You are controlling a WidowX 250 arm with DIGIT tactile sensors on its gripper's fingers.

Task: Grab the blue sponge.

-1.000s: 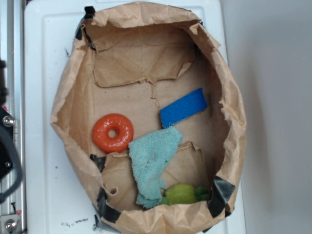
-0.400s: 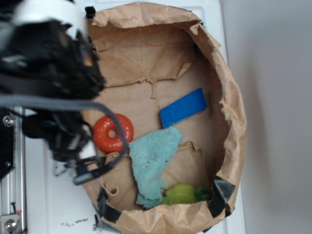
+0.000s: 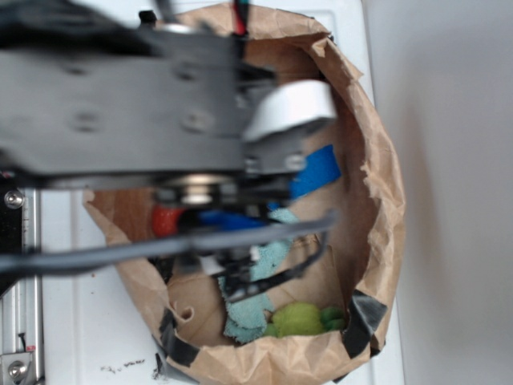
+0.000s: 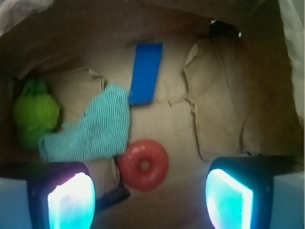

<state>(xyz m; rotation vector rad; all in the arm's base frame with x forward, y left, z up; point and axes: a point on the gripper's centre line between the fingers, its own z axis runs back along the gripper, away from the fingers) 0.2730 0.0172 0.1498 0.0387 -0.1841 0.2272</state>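
A: Sponge position first. Where does the blue sponge (image 4: 146, 72) sit against the gripper (image 4: 150, 200)?

B: Ahead of the fingers and roughly on their centre line, well apart from them, lying flat on the paper floor of the brown bag (image 4: 224, 109). Its long axis runs away from the fingers, tilted slightly.

A: And the fingers themselves?

B: Spread wide, holding nothing. The left pad (image 4: 71, 202) and the right one frame the bottom of the wrist view, with the orange ring (image 4: 143, 164) between them and just ahead.

A: So the ring is in the way.

B: I'd judge so. The gripper should travel forward over the ring before dropping, then close across the sponge's narrow width.

A: Anything else close by?

B: The teal cloth (image 4: 93, 131) touches the sponge's near left corner, so the left finger should land beyond that corner. The green toy (image 4: 34, 114) lies far left, no concern.
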